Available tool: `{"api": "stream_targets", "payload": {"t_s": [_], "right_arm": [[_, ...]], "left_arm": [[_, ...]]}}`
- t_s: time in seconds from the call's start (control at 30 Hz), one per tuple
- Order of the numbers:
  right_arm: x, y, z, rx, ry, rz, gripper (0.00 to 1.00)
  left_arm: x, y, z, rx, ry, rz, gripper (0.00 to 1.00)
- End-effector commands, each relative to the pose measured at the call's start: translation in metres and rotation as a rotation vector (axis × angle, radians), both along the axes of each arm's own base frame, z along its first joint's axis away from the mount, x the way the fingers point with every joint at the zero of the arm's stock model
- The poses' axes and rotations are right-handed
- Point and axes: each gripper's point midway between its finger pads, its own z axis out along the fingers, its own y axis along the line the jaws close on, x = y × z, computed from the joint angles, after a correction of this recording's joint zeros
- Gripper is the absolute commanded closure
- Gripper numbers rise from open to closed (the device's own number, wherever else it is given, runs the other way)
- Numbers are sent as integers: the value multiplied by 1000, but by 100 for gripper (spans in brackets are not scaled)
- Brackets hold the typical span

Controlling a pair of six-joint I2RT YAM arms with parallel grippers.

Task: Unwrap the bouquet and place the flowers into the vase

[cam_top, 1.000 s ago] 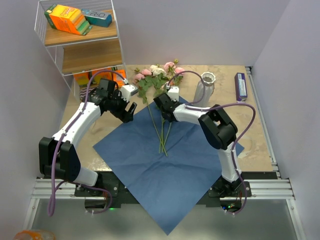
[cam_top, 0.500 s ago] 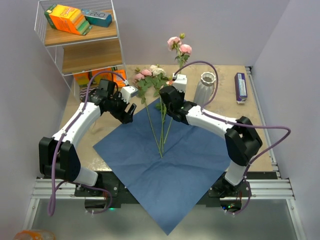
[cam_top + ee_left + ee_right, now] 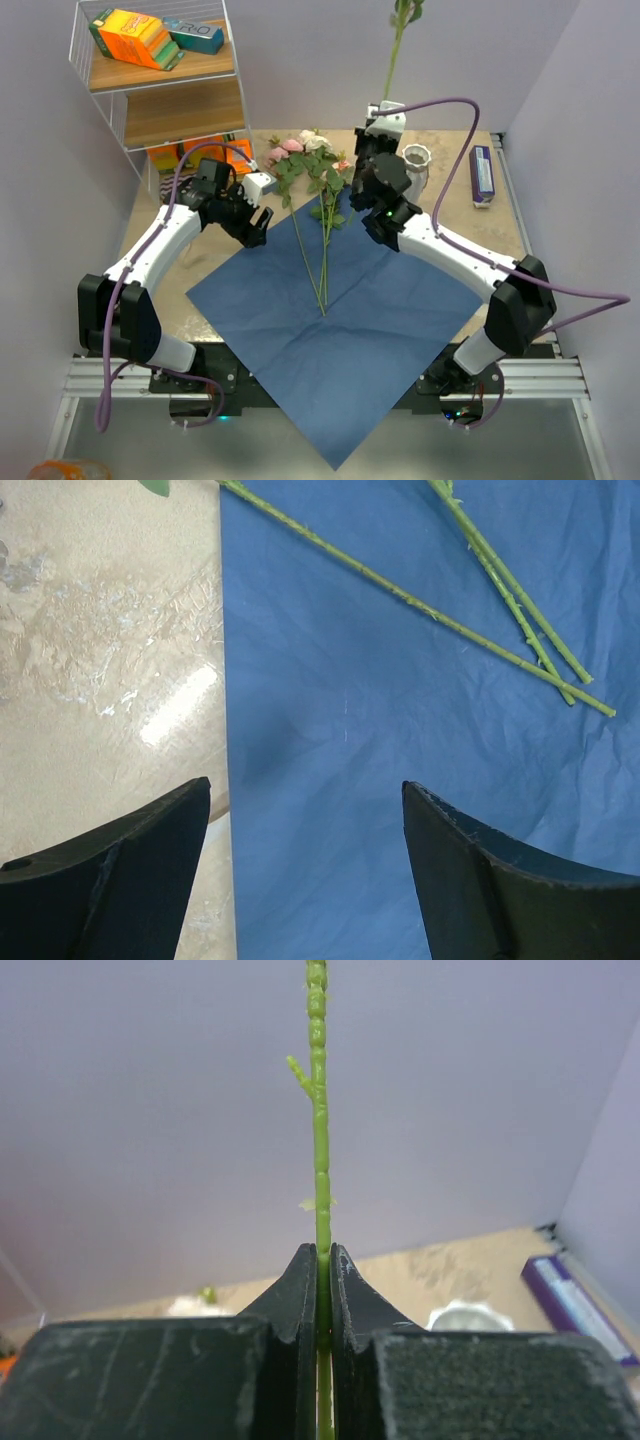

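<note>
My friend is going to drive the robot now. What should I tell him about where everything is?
Left end effector: open, empty, over the left edge of the blue paper.
Right end effector: shut on one stem, held upright near the vase, not in it.
Done: unwrapping; the paper lies spread flat.
Left: put this stem in the vase, then the other flowers lying across the paper's far corner.
</note>
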Motion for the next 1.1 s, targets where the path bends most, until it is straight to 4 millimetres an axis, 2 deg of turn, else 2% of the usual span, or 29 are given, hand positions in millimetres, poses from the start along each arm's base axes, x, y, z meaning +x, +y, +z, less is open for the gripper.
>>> {"api": "stream_targets", "payload": {"t_s": [0.0, 0.13, 0.37, 0.5, 0.83, 1.07], "right_arm": [[-9, -51, 86, -19, -222, -178, 100], [-7, -82, 123, 1, -326, -232, 100], [-3, -118, 154, -44, -414, -333, 100], [-1, -127, 159, -94, -450, -386, 100], [11, -137, 137, -184, -437, -444, 100], [9, -139, 147, -193, -468, -449, 100]], "left_arm": [[5, -2, 19, -29, -56, -11, 19], [2, -4, 18, -46, -43, -29, 19], [2, 0, 14, -42, -46, -49, 19], [1, -1, 12, -57, -37, -65, 19], [2, -2, 14, -78, -29, -90, 20], [-1, 0, 14, -86, -26, -108, 19]]}}
